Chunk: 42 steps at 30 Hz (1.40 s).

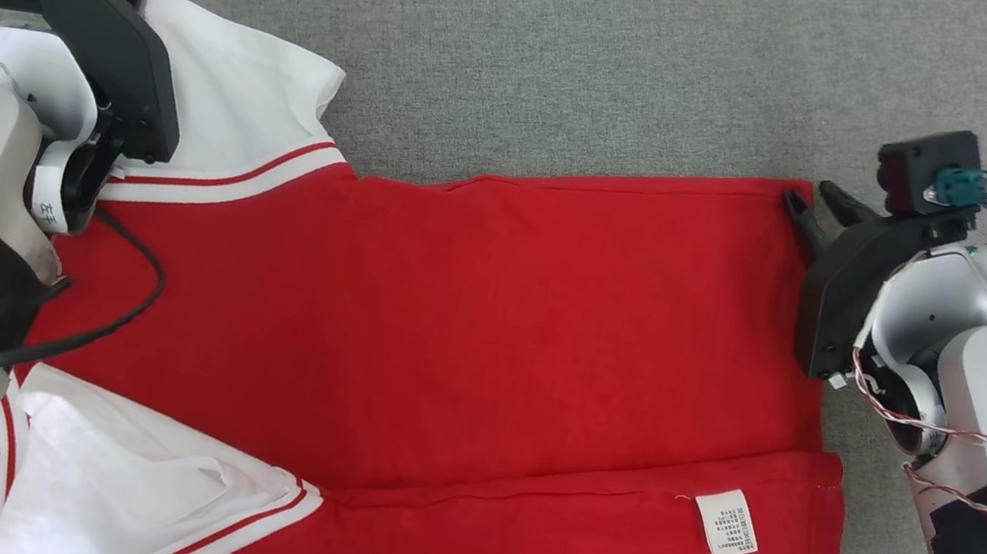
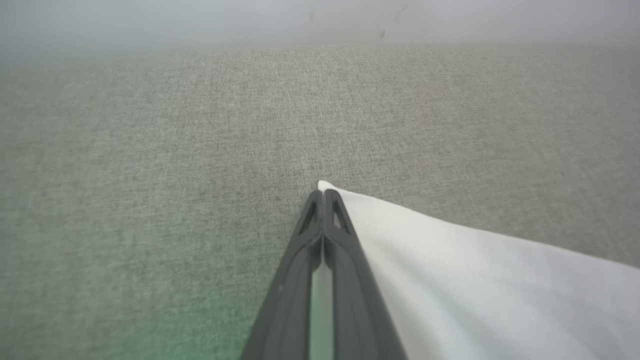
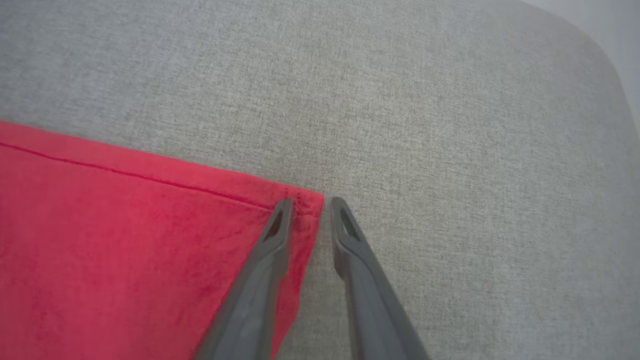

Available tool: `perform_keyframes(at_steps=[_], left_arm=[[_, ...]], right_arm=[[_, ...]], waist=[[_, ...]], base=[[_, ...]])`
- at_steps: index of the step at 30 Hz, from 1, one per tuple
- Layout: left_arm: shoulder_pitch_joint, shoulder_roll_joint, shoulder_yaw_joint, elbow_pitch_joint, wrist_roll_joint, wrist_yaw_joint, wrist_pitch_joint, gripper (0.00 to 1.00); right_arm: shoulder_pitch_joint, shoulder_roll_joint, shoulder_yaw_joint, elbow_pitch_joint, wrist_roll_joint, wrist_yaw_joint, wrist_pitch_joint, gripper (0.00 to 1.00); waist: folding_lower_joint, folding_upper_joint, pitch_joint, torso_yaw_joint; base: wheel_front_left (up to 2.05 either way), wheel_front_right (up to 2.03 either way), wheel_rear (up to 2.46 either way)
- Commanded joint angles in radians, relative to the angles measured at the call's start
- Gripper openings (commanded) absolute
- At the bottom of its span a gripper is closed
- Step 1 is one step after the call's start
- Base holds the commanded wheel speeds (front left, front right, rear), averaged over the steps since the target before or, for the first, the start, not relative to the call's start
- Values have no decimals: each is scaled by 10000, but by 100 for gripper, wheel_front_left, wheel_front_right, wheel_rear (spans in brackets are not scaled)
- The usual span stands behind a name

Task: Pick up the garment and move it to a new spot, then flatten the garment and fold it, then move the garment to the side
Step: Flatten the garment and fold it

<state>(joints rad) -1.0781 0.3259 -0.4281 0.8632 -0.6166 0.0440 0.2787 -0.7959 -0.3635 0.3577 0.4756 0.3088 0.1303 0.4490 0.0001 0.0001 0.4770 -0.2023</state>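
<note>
Garment: red tee w/ white sleeves, spread flat on the grey cloth surface, mid head view. Sleeves are on your L, the hem on your R. Near long edge is turned over, care label showing.
L pincer: left gripper is fully closed, pinching the tip of the far white sleeve. A bit of cloth pokes out past the tips.
R pincer: right gripper is part open w/ a clear gap. It straddles the far hem corner, one finger on red cloth, the other on bare grey just beside the edge. Nothing gripped yet, afaict.
Handling: light, limp knit, no stiffness. Expect it to drape & stretch rather than move as one piece. The textured cover prob drags on it, so sliding could bunch it.
Where to grab: corners & seams. The stitched hem corner is the thickest bite. Catch both layers, or the lower one may lag.
Risk: the thin pinch at the sleeve tip may slip under tension, so pull both ends evenly.
</note>
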Motion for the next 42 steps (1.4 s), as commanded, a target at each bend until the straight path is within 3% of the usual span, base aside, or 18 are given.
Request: perform_keyframes(at_steps=[1, 3, 5, 14, 23, 29, 36, 42], left_arm=[[88, 103, -24, 5, -50, 41, 53, 0], [134, 123, -23, -42, -70, 67, 49, 0], [177, 132, -24, -88, -96, 79, 33, 0], [347, 222, 102, -401, -294, 123, -199, 0], [1629, 335, 1041, -2097, -1878, -1066, -423, 0], [3447, 466, 1761, -4268, -3260, -1343, -131, 0], [6941, 614, 2573, -8155, -4776, -757, 244, 0], [9823, 374, 2917, -10496, -5478, -232, 95, 0]], right_arm=[[-77, -24, 96, 126, 79, 5, 51, 36], [-166, -46, 256, 258, 140, 5, 96, 26], [-225, -60, 341, 371, 225, 5, 115, 0], [-369, -44, 271, 611, 524, 5, -359, 0], [628, -324, 207, -133, 1014, 5, -1007, 0], [1482, -763, 86, -697, 805, 5, -1181, 0], [2682, -1362, 26, -1353, 389, 5, -1072, 0], [3520, -1846, 165, -1467, 168, 5, -720, 0]], waist=[[-1, -1, -26, 8], [-1, -1, -65, 13], [-1, -1, -100, 28], [-1, -1, -199, 140], [-1, -1, -845, 407], [-1, -1, -1490, 706], [-1, -1, -2377, 1209], [-1, -1, -3017, 1646]], base=[[0, 0, 0], [0, 0, 0], [0, 0, 0], [0, 0, 0], [0, 0, 0], [0, 0, 0], [0, 0, 0], [0, 0, 0]])
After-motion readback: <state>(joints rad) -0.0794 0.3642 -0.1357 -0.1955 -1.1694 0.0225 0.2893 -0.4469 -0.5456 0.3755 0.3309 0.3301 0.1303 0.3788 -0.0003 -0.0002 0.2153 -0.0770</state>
